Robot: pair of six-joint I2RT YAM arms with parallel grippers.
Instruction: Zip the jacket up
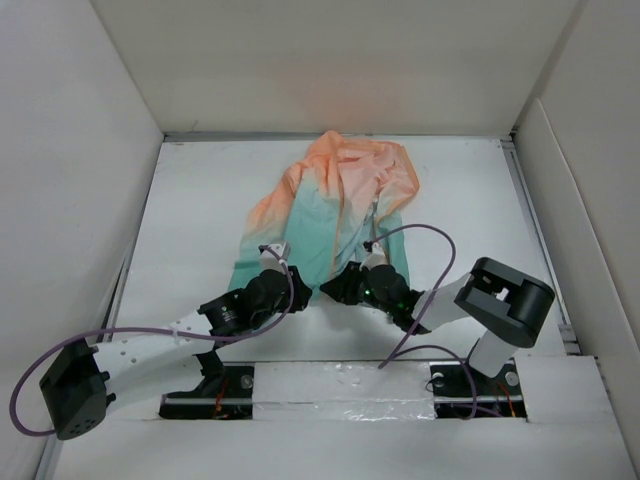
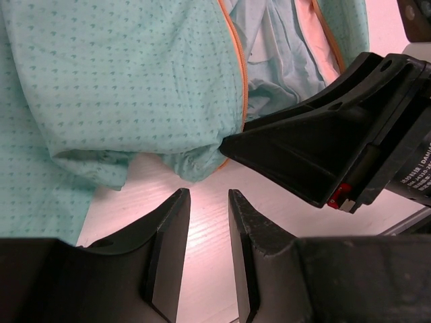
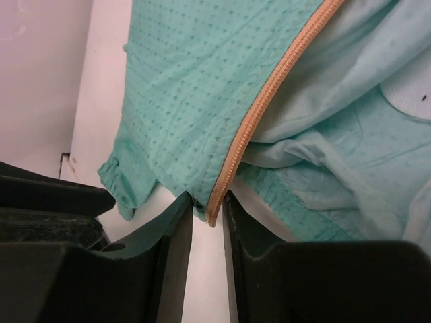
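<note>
The jacket [image 1: 330, 200] lies on the white table, orange at the far end and teal at the near hem, its front not closed. In the right wrist view the orange zipper [image 3: 269, 87] runs down to the hem corner. That bottom end sits between the tips of my right gripper [image 3: 207, 202], whose jaws stand narrowly open around it. My left gripper [image 2: 207, 198] is open and empty just short of the same teal hem corner [image 2: 192, 165]. The two grippers, left [image 1: 297, 293] and right [image 1: 328, 289], face each other at the hem.
White walls [image 1: 80, 120] box in the table on three sides. A purple cable [image 1: 430, 235] loops over the right arm beside the jacket. In the left wrist view, the right gripper's black finger [image 2: 316, 148] reaches in close from the right.
</note>
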